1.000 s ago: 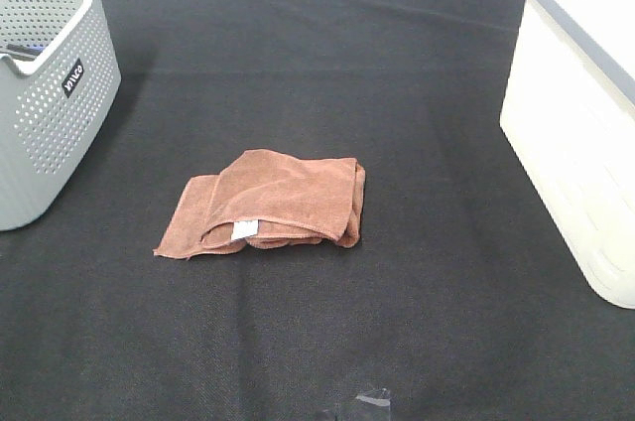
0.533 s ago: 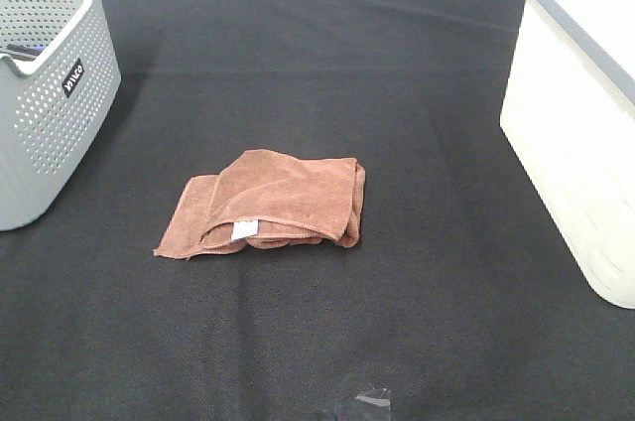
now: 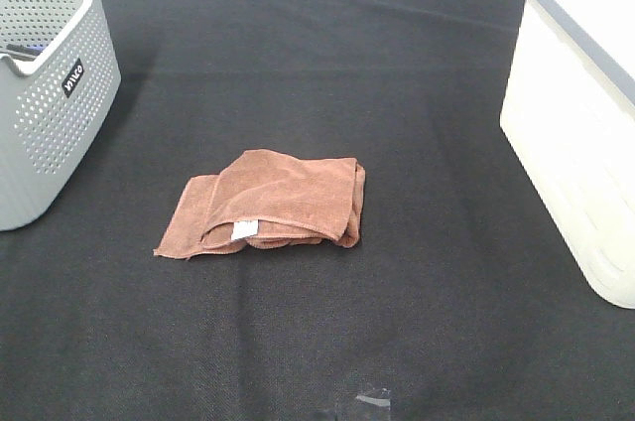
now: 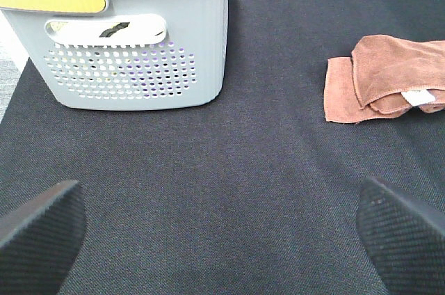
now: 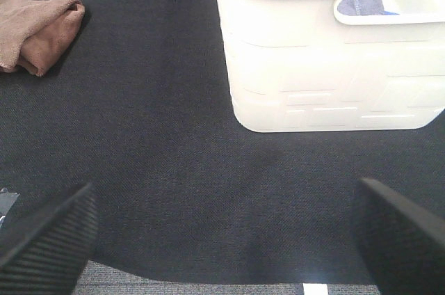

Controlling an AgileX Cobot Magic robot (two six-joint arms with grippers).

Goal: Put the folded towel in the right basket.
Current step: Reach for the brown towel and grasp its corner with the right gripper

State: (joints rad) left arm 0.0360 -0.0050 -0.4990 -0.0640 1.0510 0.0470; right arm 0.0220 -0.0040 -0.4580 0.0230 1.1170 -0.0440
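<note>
Nearest the robot, both grippers sit well short of the towel (image 3: 266, 201), and neither shows in the high view. The left gripper (image 4: 221, 229) has its jaws spread wide, with only bare black mat (image 4: 229, 170) between its fingers (image 4: 40, 229). It holds nothing, and the towel lies well ahead of it and off to one side. The right gripper (image 5: 226, 232) is spread just as wide and is also empty, with the towel well apart from it at the edge of its view.

A small scrap of clear tape (image 3: 374, 399) sits on the mat on the near side of the towel, well apart from it.

The towel is brown and folded, with a white label (image 3: 244, 230) showing at its near edge. It lies flat on the mat between the two baskets and touches neither.

The white basket (image 3: 566, 133), the one the task names, stands well to the right of the towel and reaches farther back than it. The grey basket (image 3: 50, 113), full of small holes, stands well to the left of the towel and has some things in it.

As I judge it, no part of the task is done yet. A gripper has to reach the towel, close on it, lift it, carry it right and let it go over the white basket. The right arm looks the better placed, since that basket is on its side.
</note>
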